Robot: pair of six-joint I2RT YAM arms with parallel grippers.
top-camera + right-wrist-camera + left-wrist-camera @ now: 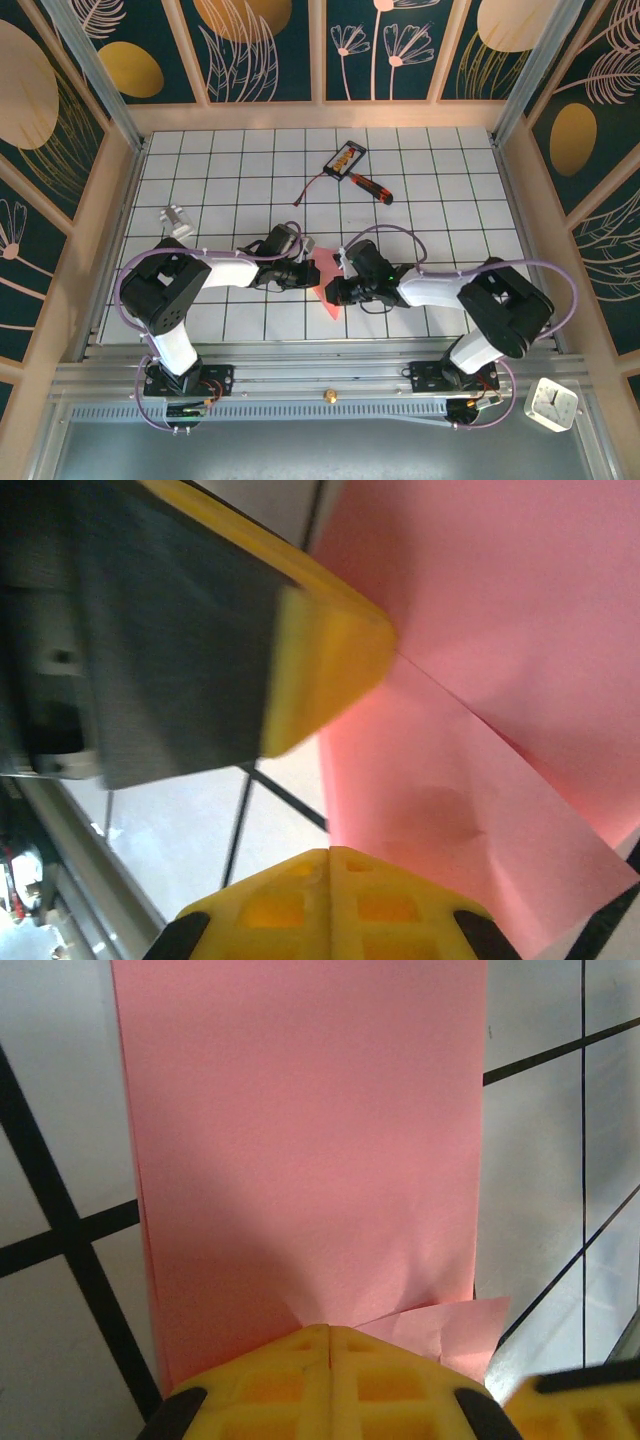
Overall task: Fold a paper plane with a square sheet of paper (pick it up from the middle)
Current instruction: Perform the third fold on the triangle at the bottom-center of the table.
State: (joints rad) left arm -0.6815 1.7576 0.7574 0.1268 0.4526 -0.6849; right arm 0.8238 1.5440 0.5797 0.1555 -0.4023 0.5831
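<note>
Currently, the folded pink sheet of paper (327, 300) sits near the front middle of the white gridded table (450, 200), between the two arms, which reach inward from either side and meet over it.

Left gripper (330, 1335): the yellow jaws are fully closed, with the seam between them visible up to the tips. The tips sit against the near end of the sheet, and the paper is creased and puckered just beside them. A small folded flap projects to the right of the tips. Whether any paper is pinched in the seam cannot be determined. Beyond the tips the sheet runs away as a long, flat strip with straight edges.

Right gripper (330, 858): the jaws are likewise pressed together. The tips rest at the edge of the sheet, and it is not discernible whether any paper is caught between them. A diagonal fold line crosses the paper above the tips, and a shallow dent lies near them. In the right wrist view, a yellow-and-black finger of the left gripper touches the paper at the fold line.

Other items: a red-handled screwdriver (371, 187) and a black-and-orange card (345, 158) lie near each other at the far side of the table, well apart from the sheet. A small silver object (177, 220) rests near the left edge.
</note>
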